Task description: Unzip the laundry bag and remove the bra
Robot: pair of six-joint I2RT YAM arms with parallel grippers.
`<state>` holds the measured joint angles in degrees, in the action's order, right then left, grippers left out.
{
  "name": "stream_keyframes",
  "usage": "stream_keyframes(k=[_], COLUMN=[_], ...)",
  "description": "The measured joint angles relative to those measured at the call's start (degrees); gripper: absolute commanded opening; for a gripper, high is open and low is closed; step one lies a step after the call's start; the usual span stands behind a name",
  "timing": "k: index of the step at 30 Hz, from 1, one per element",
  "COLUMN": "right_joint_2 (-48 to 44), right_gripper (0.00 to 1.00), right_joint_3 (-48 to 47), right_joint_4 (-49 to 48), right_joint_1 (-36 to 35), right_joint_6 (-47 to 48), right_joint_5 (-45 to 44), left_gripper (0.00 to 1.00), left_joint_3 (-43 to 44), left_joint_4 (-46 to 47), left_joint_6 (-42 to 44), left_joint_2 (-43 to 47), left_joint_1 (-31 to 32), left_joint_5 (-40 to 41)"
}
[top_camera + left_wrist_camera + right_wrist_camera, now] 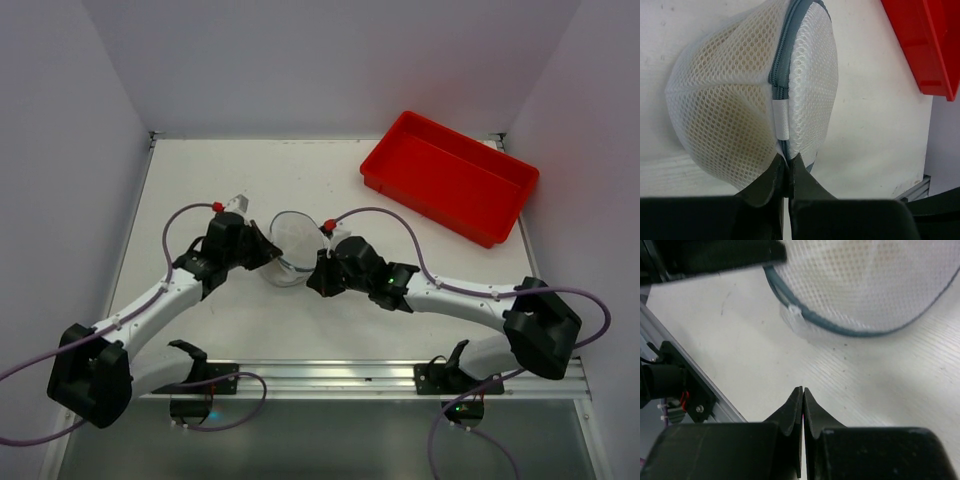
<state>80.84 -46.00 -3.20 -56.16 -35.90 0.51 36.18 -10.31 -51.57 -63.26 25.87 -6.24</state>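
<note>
"Left claw [788,159] fills the near edge of its wrist view, jaws closed on the rim seam of the laundry bag [740,100], just below a white tab [781,120] where the grey zipper [780,65] ends," the recorder enters.

"Bag position?" the checker asks.

"Mid-tabletop [250,330], between the two claws. Red tray [450,175] well apart, far right. A pale tan form shows through the mesh, probably the bra [725,115]. Zipper closed along all that shows."

"Right claw [803,390]?"

"Jaws shut, nothing between them. It sits just off the bag's near-right side, not touching."

"And the zipper pull [794,314]?"

"Small clear piece on the rim, seen only in the right wrist view. It lies ahead of the right claw and slightly left, apart from its tips. The zipper runs as an arc along the rim, away from the left claw's grip. Judgement: the left claw anchors the bag, and the right arm is the nearer one to the pull. It would have to open before taking it. Risk: the piece is thin and easy to miss."
</note>
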Motion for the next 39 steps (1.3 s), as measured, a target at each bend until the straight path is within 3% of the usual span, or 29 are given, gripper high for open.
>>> stream_keyframes(k=[8,11,12,16,19,29,39], right_joint_2=[-3.45,-3.34,-3.21,-1.25,1.01,4.85,5.16], right_gripper=[0.0,0.24,0.37,0.55,0.62,0.63,0.61], right_joint_3=[3.65,3.67,3.67,3.74,3.96,4.59,7.45], right_joint_4=[2.34,0.83,-0.2,-6.64,-11.3,-19.15,-25.22], right_joint_1=[0.63,0.63,0.63,0.76,0.96,3.63,6.6], right_joint_6=[1.88,1.03,0.57,-2.32,-4.35,-9.88,-12.02], right_joint_5=[-0.96,-0.39,0.37,2.91,4.22,6.73,9.84], left_gripper=[0.0,0.0,0.0,0.0,0.0,0.0,0.0], left_joint_3=[9.09,9.03,8.74,3.96,0.13,-4.5,-6.19], left_joint_4=[0.04,0.33,0.59,4.35,6.75,12.85,15.37], left_joint_6=[13.53,13.9,13.6,9.73,5.99,-4.61,-8.52], left_joint_2=[-9.92,-9.22,-8.79,-5.97,-4.39,0.83,2.29], left_joint_1=[-5.6,-5.97,-5.97,-5.97,-5.97,-5.97,-5.97], left_joint_5=[-7.74,-10.1,-10.82,-13.46,-14.82,-16.15,-17.73])
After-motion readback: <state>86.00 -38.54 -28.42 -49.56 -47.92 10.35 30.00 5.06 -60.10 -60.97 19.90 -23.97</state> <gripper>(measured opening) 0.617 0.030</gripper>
